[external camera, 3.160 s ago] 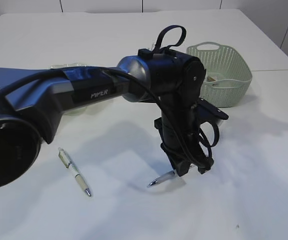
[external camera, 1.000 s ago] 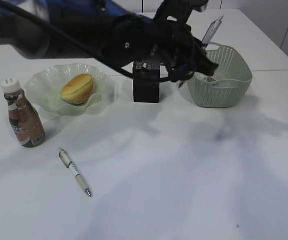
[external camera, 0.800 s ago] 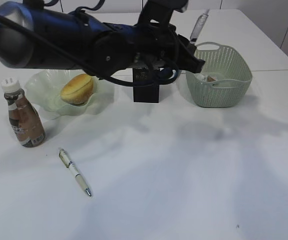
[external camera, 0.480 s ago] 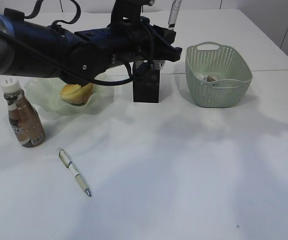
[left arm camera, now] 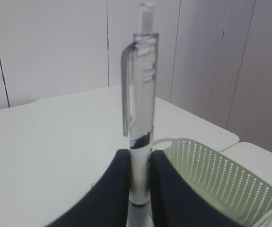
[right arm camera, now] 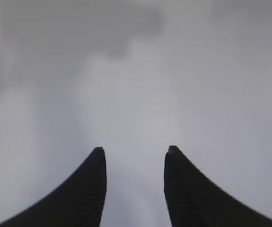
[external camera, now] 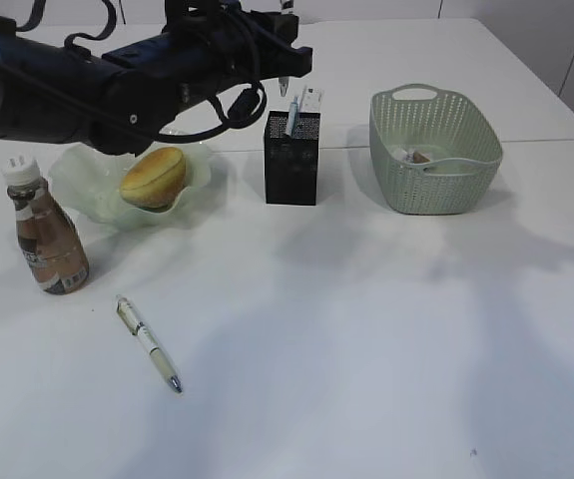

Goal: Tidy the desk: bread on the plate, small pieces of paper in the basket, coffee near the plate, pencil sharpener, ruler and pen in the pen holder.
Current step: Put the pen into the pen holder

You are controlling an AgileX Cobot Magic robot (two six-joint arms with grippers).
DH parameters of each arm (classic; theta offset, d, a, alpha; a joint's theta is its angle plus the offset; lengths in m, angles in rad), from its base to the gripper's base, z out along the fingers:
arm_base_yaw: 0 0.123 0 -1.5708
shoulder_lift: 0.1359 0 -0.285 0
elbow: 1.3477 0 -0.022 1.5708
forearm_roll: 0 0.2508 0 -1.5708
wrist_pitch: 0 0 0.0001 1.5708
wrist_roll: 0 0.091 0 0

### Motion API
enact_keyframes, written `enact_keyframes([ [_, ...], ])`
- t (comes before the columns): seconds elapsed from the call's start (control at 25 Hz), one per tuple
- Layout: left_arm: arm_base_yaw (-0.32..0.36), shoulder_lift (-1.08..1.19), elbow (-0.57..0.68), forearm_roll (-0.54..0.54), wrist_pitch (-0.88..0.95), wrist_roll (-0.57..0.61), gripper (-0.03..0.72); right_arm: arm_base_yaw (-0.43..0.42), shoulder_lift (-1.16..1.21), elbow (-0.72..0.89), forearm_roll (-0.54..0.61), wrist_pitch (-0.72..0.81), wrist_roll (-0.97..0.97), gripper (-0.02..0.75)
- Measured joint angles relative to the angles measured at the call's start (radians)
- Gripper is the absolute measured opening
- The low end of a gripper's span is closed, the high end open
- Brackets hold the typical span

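The left gripper (left arm camera: pixel 139 189) has its jaws clamped on an upright clear pen (left arm camera: pixel 140 90), at the exterior view's top centre above the pen holder (external camera: pixel 291 160). Next: lower it in. The right gripper (right arm camera: pixel 133 184) has jaws parted, empty.

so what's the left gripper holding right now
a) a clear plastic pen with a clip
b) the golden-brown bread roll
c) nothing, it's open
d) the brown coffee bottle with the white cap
a: in the left wrist view the left gripper is shut on a clear plastic pen, which stands upright between its dark fingers; the coffee bottle stands on the desk and the bread roll lies in the pale green glass plate.
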Motion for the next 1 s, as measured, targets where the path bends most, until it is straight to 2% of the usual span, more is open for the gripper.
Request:
enact_keyframes([
  [0.64, 0.007, 0.17, 0.0, -0.052, -0.272, 0.0, 0.061, 0.0, 0.0, 0.0, 0.006, 0.0, 0.0, 0.334],
  [1.0, 0.007, 0.182, 0.0, -0.07, -0.295, 0.0, 0.062, 0.0, 0.0, 0.0, 0.014, -0.009, 0.0, 0.333],
])
